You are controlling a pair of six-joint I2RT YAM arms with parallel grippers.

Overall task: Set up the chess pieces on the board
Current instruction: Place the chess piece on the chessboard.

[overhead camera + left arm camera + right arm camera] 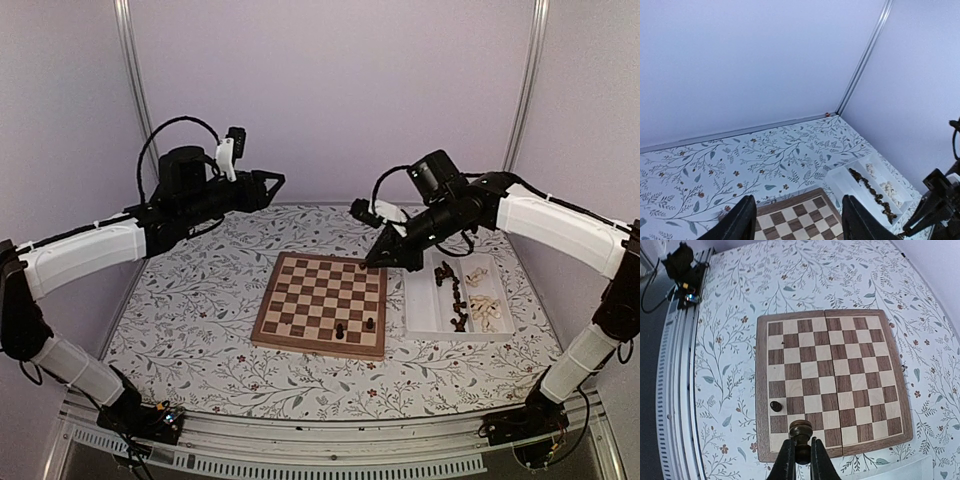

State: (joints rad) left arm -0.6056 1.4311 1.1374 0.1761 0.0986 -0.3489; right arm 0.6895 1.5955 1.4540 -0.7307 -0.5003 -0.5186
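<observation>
One dark piece (801, 431) is pinched in the narrow jaws of the right gripper (373, 262), raised over the far right corner of the board (300, 300). Two dark pieces (340, 330) (370, 324) stand near the board's front edge, toward its right side. More dark ones and cream pieces (485, 308) lie in the white tray (425, 305), too jumbled to count. The tray sits just beside the board's right edge. The left gripper (272, 182) hangs high at far left, its jaws wide and holding nothing. A broad stretch of floral surface (190, 300) shows left of the board.
</observation>
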